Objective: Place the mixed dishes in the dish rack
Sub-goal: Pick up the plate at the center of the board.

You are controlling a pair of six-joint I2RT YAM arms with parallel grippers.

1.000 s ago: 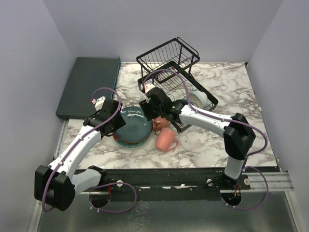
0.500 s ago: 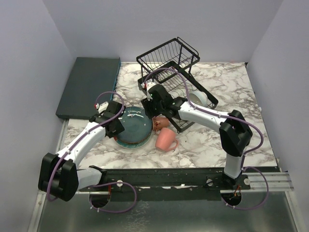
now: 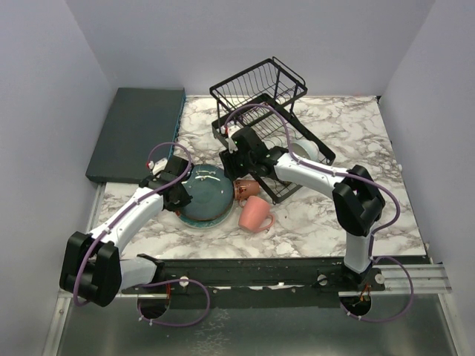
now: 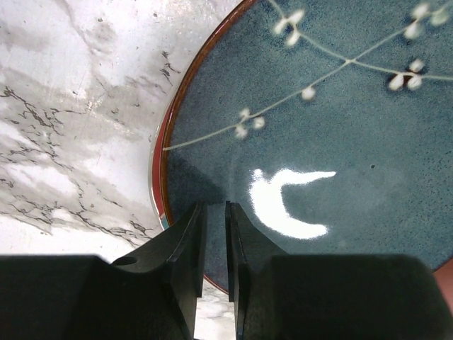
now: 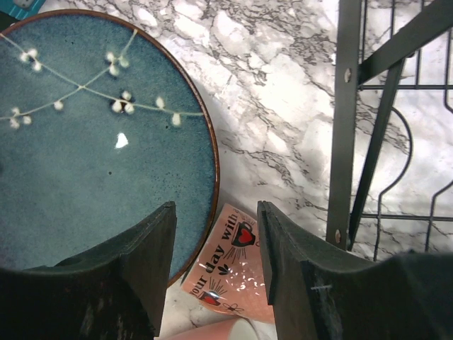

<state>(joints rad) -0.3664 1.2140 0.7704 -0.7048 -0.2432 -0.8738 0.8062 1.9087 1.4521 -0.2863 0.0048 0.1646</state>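
Left tool nearly closed at rim of teal plate, grip cannot tell, plate flat on another plate, right tool open above pink mug, just beside dish rack

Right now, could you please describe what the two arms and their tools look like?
The left arm and right arm both have white links between bulky black joints, with a purple cable looping along each. The left tool and right tool have matte black, wedge-shaped fingers.
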